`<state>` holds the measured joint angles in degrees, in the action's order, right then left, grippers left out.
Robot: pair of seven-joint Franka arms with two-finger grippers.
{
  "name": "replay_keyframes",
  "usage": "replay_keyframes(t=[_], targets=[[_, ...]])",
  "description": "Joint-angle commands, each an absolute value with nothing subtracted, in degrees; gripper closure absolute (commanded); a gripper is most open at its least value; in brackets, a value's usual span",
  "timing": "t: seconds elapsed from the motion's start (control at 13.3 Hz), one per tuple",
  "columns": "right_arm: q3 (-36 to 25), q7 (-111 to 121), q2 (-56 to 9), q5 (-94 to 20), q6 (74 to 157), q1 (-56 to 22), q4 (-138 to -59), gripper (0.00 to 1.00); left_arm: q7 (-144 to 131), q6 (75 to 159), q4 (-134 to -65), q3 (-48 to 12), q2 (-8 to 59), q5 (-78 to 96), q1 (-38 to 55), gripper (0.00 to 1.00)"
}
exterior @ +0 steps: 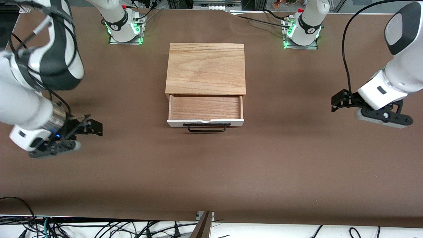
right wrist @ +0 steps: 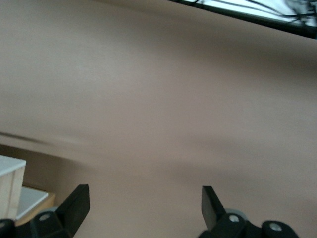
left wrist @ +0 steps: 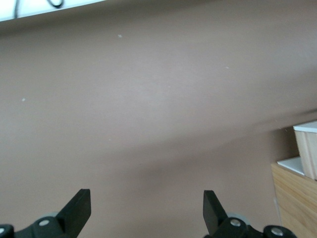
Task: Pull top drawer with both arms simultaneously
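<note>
Currently left gripper (exterior: 334, 103) hangs over bare table (exterior: 297, 158) toward the left arm's end, fingers (left wrist: 78, 207) spread wide apart, nothing between them; from the drawer handle it sits at roughly 3 o'clock in the front view, well apart. Right gripper (exterior: 96, 127) hangs over the table toward the right arm's end, at about 9 o'clock from the handle, fingers (right wrist: 75, 203) also apart and empty. Top drawer (exterior: 205, 112) stands pulled out of the cabinet (exterior: 205, 67), wood interior showing, white front panel facing the front camera, black bar handle (exterior: 207, 127) untouched by either gripper.
</note>
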<state>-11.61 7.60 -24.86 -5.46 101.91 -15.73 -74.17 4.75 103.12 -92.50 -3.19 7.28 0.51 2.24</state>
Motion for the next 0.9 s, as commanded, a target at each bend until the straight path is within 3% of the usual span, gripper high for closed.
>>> replay_keyframes(t=[0.0, 0.6, 0.83], targets=[[-9.8, 7.9, -14.1, -4.0, 104.5, -12.0, -85.6, 0.0, 2.1, 107.1, -106.2, -7.4, -3.7, -1.7, -0.9, 0.0], [-2.4, 2.7, 0.6, -2.8, 104.6, -7.8, -101.2, 0.0, 2.5, 106.0, -105.5, -3.5, -3.6, -3.6, 4.0, 0.0], [-1.4, 3.4, -0.8, -2.9, 104.2, -5.5, -100.9, 0.0, 2.1, 104.8, -105.1, -3.7, -3.5, -3.6, 3.9, 0.0]])
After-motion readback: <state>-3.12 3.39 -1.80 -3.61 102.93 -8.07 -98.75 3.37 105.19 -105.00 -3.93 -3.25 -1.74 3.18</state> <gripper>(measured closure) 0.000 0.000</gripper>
